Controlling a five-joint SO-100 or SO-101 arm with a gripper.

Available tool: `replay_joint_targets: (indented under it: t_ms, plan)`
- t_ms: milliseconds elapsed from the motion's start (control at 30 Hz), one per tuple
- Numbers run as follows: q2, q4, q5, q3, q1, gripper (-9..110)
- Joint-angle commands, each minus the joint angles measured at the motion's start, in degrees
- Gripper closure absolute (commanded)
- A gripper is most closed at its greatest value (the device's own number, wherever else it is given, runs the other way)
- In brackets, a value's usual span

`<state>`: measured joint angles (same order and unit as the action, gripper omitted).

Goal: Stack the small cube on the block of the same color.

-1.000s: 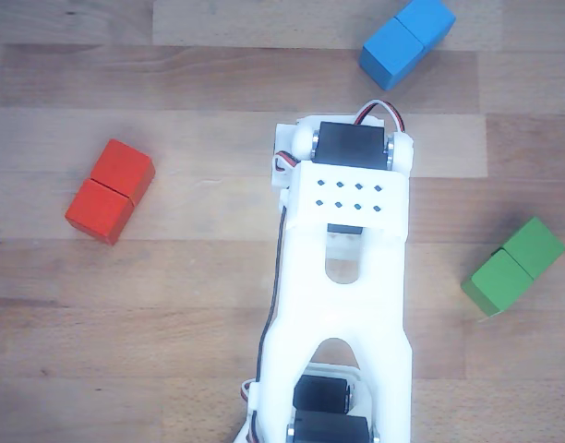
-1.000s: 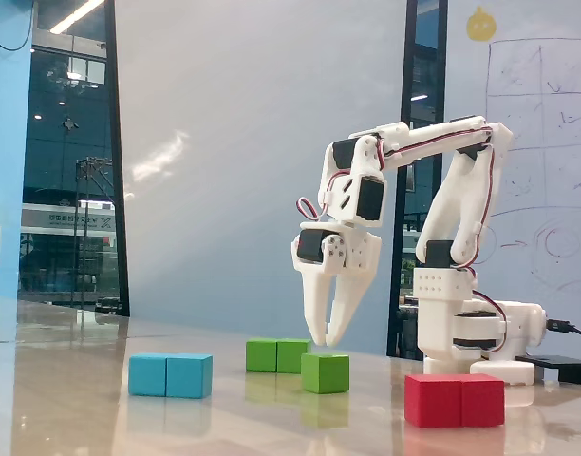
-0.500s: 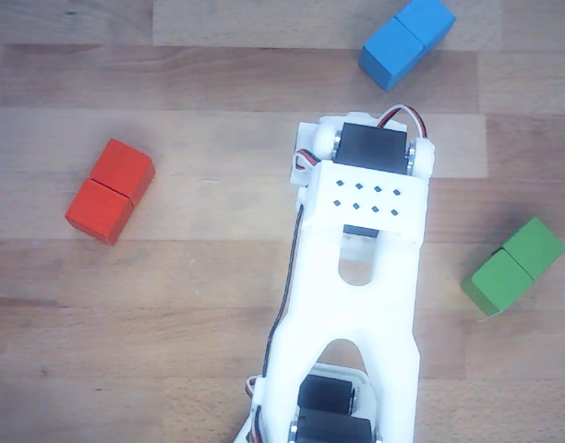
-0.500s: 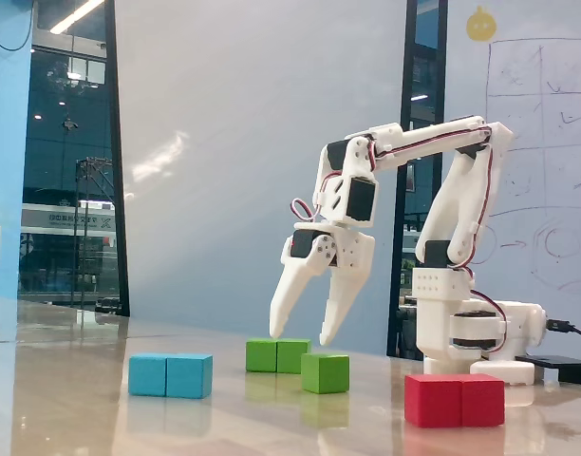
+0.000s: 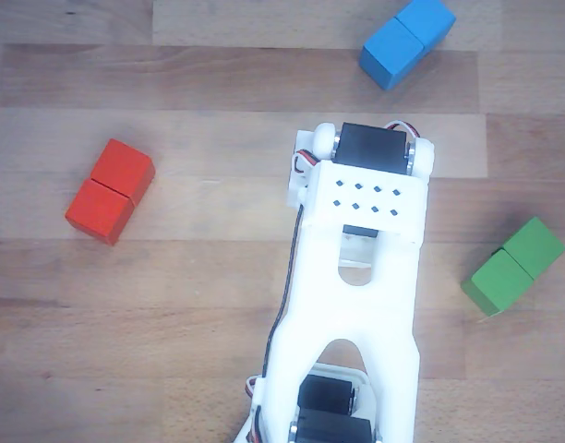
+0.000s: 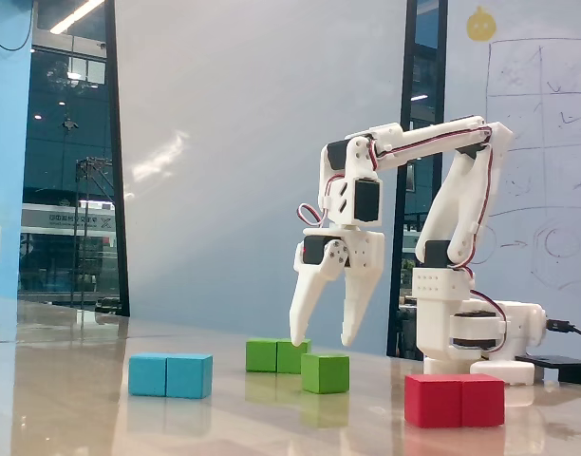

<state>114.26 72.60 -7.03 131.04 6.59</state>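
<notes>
Fixed view shows the white two-finger claw [image 6: 321, 342] hanging with its fingers spread wide and nothing between them, tips pointing down just above the small green wooden cube [image 6: 326, 372], which sits on the pale wooden tabletop [image 6: 82, 418] nearer the camera than the green wooden oblong block [image 6: 277, 355] with a seam across its middle. That block lies just to the left of and behind the cube; whether the two touch cannot be told from this angle. A blue wooden double block [image 6: 171, 375] rests farther left and a red wooden double block [image 6: 455, 400] sits near right. Seen from above in the other view, the arm's white body hides the cube altogether, while the green oblong block [image 5: 513, 266] lies at the right edge, the blue one [image 5: 406, 41] at the far top and the red one [image 5: 110, 191] at left. The step in hand looks like the approach to grasp. Next, the claw would need to centre its spread fingers over the cube, descend around it and clench before lifting toward the green block.
</notes>
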Motion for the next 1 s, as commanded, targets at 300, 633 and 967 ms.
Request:
replay_joint_targets:
  t_ms: [300, 633, 967]
  plan:
    - [-4.2, 0.4, -0.4, -1.4, 0.2, 75]
    - [-7.5, -6.2, -0.4, -1.3, 0.3, 75]
    - [-11.2, -7.7, -0.4, -1.3, 0.3, 75]
